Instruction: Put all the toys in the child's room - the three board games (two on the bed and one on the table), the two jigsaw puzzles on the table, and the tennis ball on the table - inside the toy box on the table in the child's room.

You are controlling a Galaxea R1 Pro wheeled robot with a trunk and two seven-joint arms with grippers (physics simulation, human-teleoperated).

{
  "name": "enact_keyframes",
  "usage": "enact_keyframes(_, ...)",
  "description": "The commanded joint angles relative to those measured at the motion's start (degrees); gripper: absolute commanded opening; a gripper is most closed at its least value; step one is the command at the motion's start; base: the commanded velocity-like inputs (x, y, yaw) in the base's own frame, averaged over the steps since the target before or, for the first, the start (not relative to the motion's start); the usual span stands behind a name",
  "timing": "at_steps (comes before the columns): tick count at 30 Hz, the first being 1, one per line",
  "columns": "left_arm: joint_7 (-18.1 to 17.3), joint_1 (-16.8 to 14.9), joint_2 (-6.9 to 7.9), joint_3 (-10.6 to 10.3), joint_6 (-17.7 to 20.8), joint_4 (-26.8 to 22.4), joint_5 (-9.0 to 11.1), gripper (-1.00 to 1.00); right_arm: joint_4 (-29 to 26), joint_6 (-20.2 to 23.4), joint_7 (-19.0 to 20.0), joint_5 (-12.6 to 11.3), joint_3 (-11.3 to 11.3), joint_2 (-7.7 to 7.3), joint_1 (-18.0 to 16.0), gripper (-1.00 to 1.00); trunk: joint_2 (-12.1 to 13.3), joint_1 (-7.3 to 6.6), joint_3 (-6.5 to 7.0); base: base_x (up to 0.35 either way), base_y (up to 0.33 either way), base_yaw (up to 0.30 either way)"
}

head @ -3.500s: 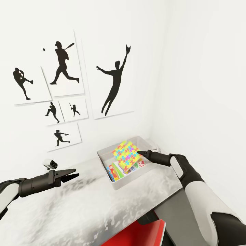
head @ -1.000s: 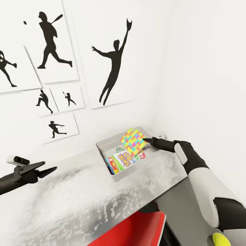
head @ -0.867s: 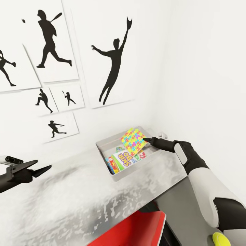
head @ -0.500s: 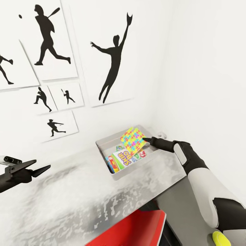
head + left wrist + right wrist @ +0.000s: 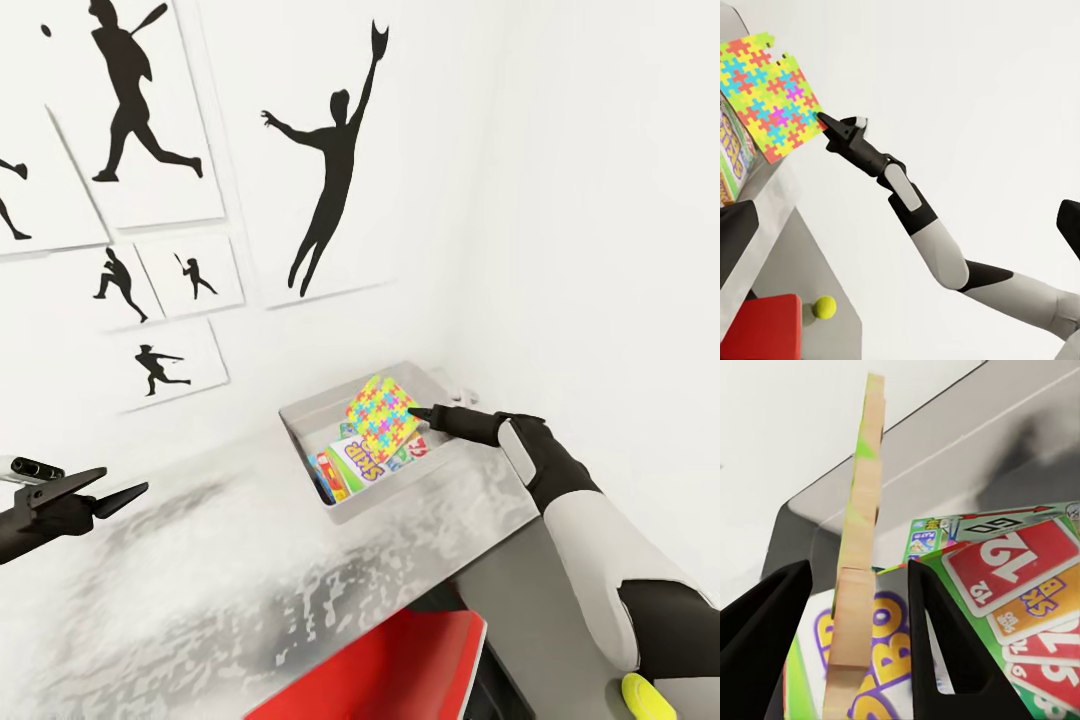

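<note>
The light-grey toy box (image 5: 352, 508) stands at the far right end of the white table (image 5: 230, 570), against the wall. Board games (image 5: 358, 460) lie inside it. My right gripper (image 5: 420, 412) is open around the edge of a jigsaw puzzle (image 5: 382, 412), which stands tilted, nearly upright, over the box. In the right wrist view the puzzle (image 5: 859, 577) is seen edge-on between the fingers (image 5: 945, 652), above a green-edged game (image 5: 1020, 577). The tennis ball (image 5: 645, 697) lies on a lower grey surface beside my right arm. My left gripper (image 5: 120, 490) is open over the table's left part, holding nothing.
Black baseball-player pictures (image 5: 330, 160) hang on the wall behind the table. A white wall closes the corner just right of the toy box. A red chair (image 5: 380, 670) stands below the table's front edge, and the tennis ball (image 5: 823, 306) lies next to it.
The head view has drifted, shifting the pictures. The puzzle has kept about the same tilt and moved slightly left. My left arm has drawn back to the left.
</note>
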Motion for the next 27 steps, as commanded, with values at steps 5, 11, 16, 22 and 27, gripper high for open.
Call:
enact_keyframes(5, 0.0, 0.0, 0.02, 0.0, 0.4, 0.0, 0.2, 1.00, 0.0, 0.4, -0.1, -0.5, 0.3, -0.15, 0.0, -1.00, -0.1, 0.03, -0.42, 0.000, 0.000, 0.000)
enact_keyframes(11, 0.0, 0.0, 0.02, 0.0, 0.3, 0.0, 0.2, 1.00, 0.0, 0.3, -0.1, -0.4, 0.3, -0.17, 0.0, -1.00, -0.1, 0.03, -0.78, 0.000, 0.000, 0.000)
enact_keyframes(16, 0.0, 0.0, 0.02, 0.0, 0.3, 0.0, 0.2, 1.00, 0.0, 0.4, -0.2, -0.4, 0.2, -0.06, -0.2, -1.00, -0.1, 0.03, -1.08, 0.000, 0.000, 0.000)
enact_keyframes(22, 0.0, 0.0, 0.02, 0.0, 0.3, 0.0, 0.2, 1.00, -0.1, 0.5, -0.5, -0.4, 0.2, 0.09, -1.3, -1.00, -0.1, 0.03, -1.44, 0.000, 0.000, 0.000)
enact_keyframes(27, 0.0, 0.0, 0.02, 0.0, 0.3, 0.0, -0.1, 1.00, -0.1, 0.7, -0.8, -0.4, 0.1, 0.28, -1.7, -1.00, -0.1, 0.03, -1.74, 0.000, 0.000, 0.000)
